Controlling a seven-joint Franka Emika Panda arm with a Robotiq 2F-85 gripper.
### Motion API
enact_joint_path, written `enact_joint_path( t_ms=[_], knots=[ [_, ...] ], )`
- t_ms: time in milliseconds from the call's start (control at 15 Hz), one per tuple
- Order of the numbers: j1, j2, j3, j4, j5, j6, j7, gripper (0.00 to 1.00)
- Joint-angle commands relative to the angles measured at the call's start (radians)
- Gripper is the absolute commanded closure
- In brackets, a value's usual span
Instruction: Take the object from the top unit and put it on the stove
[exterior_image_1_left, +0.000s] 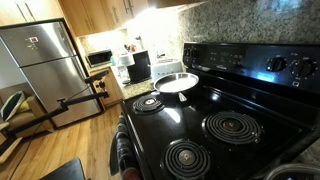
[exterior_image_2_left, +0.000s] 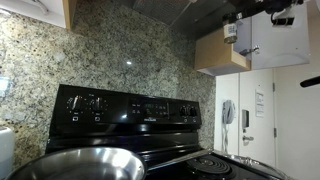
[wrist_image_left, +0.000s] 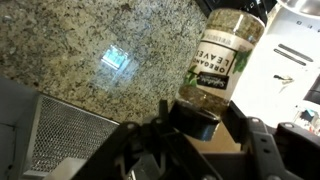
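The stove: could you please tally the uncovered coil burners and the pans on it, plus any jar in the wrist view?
uncovered coil burners: 3
pan: 1
spice jar: 1
Total: 5

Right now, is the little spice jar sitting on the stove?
No, the wrist view shows the spice jar held in the gripper up by the granite wall, not on the stove.
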Motion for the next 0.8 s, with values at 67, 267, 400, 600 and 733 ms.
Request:
enact_joint_path(
  t_ms=[67,267,400,600,733],
  knots=[
    [0.098,0.027,-0.091,-0.001,0.007,0.013,-0.02,0.68],
    [0.176,0.049,-0.152,0.013,0.015,-0.011,-0.034,0.68],
    [0.22,0.066,-0.187,0.019,0.015,-0.016,-0.039,0.68],
    [0.275,0.094,-0.231,0.032,0.014,-0.026,-0.039,0.68],
    [0.302,0.114,-0.256,0.042,0.016,-0.03,-0.036,0.68]
  ],
)
